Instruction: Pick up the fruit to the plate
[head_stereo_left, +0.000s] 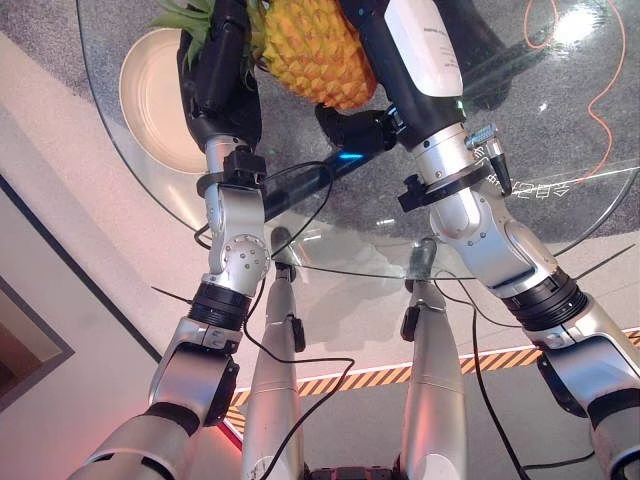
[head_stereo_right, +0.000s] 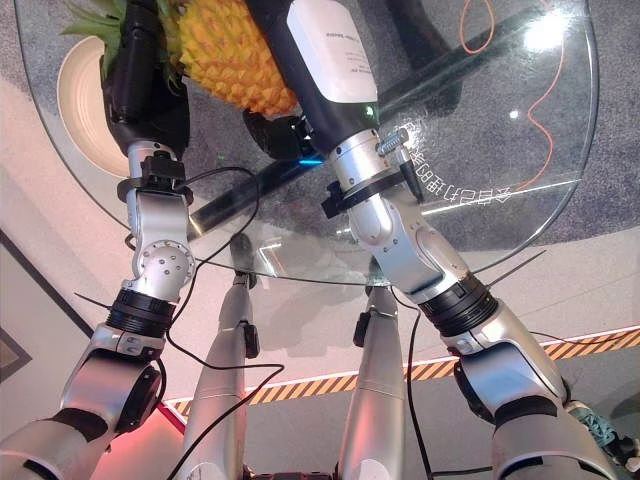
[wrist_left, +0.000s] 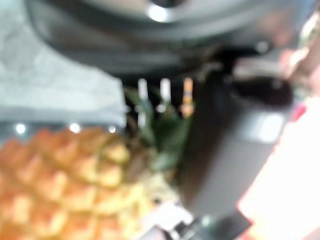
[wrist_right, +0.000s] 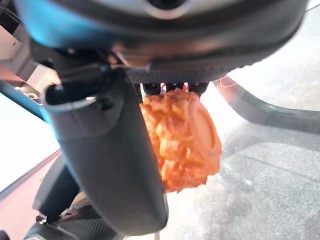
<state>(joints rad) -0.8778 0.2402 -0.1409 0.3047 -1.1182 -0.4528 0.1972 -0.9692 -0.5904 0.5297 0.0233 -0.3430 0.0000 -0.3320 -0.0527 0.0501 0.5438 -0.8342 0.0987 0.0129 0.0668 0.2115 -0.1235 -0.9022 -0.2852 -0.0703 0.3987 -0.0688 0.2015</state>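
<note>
Near the top centre of the frame, the pineapple (head_stereo_left: 312, 55) is being held above the glass worktop (head_stereo_left: 560, 120), the left hand (head_stereo_left: 222, 75) grasping it by the crown end and the right hand (head_stereo_left: 395, 60) by the base end. It is looking heavy, stiff and rough-skinned, so gripping both ends is suiting it. The plate (head_stereo_left: 150, 95) at upper left is lying empty.

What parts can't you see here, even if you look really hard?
- Left hand fingers: eye views, out of frame beyond the top edge.
- Right hand fingers: eye views, tucked under the pineapple.
- Plate: left eye view, partly covered by the left hand.
- Pineapple leaves: left wrist view, blurred.
</note>
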